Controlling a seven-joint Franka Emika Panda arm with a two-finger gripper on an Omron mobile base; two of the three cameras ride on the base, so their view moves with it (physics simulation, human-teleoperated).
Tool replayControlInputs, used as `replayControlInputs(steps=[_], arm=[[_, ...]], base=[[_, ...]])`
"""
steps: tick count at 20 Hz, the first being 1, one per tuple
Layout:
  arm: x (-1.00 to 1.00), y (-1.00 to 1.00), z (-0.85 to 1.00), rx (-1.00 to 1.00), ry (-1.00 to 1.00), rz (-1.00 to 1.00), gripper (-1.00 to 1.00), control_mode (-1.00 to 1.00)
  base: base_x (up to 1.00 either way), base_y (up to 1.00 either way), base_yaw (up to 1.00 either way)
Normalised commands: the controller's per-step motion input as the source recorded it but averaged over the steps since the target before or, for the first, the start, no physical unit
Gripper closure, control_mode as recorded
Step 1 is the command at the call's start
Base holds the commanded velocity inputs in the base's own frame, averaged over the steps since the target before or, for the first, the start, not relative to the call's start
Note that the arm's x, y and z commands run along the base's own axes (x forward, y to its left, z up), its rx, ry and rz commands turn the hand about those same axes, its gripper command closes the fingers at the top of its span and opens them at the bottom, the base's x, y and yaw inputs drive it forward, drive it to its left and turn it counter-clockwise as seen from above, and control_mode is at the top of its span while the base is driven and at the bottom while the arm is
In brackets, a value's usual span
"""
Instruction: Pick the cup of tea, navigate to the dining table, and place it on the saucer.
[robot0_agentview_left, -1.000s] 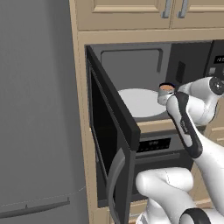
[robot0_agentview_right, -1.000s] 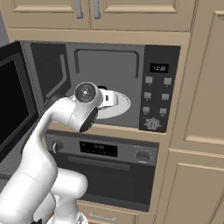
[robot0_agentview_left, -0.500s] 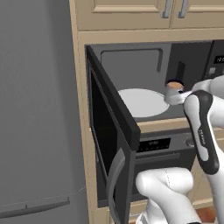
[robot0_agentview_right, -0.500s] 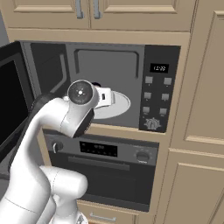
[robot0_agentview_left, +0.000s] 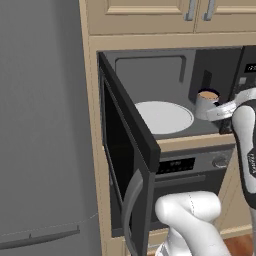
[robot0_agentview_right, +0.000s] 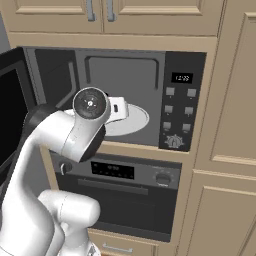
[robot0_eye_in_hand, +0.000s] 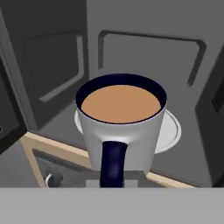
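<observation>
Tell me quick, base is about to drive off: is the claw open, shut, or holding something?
Claw: shut on the cup of tea, gripping its dark handle, in front of the open microwave.

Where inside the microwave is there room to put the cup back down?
The round plate covers most of the microwave floor. Bare dark floor shows in a strip in front of the plate by the door opening, and on the right toward the control panel. That right side is empty: the gripper holds the cup of tea out in front of the microwave.
</observation>
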Motion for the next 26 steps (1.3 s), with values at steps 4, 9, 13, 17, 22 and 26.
replayControlInputs(steps=[4,9,13,17,22,26], arm=[[-0.35,-0.01,0.17,0.00,0.00,0.06,1.00,1.00],[0.00,0.00,0.00,0.00,0.00,0.00,1.00,1.00],[0.00,0.00,0.00,0.00,0.00,0.00,1.00,1.00],[0.00,0.00,0.00,0.00,0.00,0.00,1.00,1.00],[0.00,0.00,0.00,0.00,0.00,0.00,1.00,1.00],[0.00,0.00,0.00,0.00,0.00,0.00,1.00,1.00]], base=[[-0.12,-0.01,0.03],[-0.58,-0.25,0.24],[-0.58,-0.32,0.43],[-0.49,-0.42,0.52],[-0.43,-0.51,0.54],[-0.48,-0.48,0.58]])
